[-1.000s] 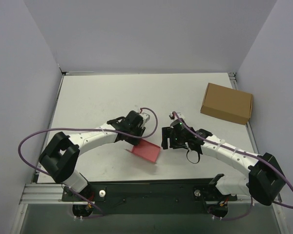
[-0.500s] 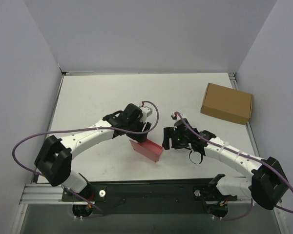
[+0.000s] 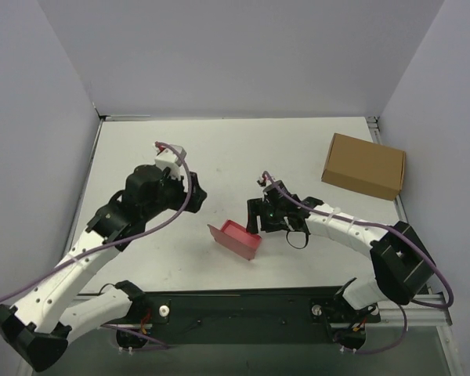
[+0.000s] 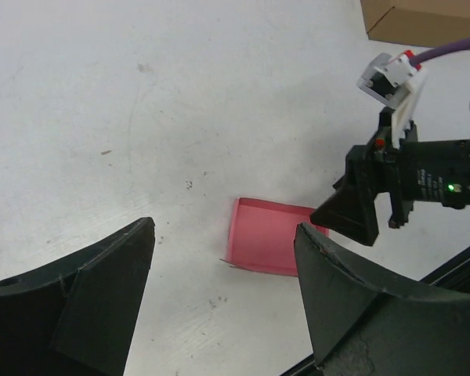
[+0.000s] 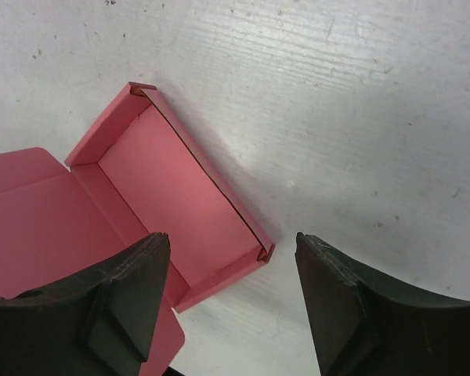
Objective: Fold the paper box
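From above, we see the paper box (image 3: pixel 236 237) on the table (image 3: pixel 141 157) between the arms, its walls raised. The left wrist view shows the left gripper (image 4: pixel 223 229) spread and empty, well back from the box. The right wrist view shows the right gripper (image 5: pixel 231 239) spread above the tray; we judge the lid flap not yet closed.

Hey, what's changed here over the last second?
The left gripper opened, let go of the paper box and pulled back to the left, away from it. The right gripper edged closer to the paper box, its jaws open as before. The paper box hardly shifted, and the brown box stayed put.
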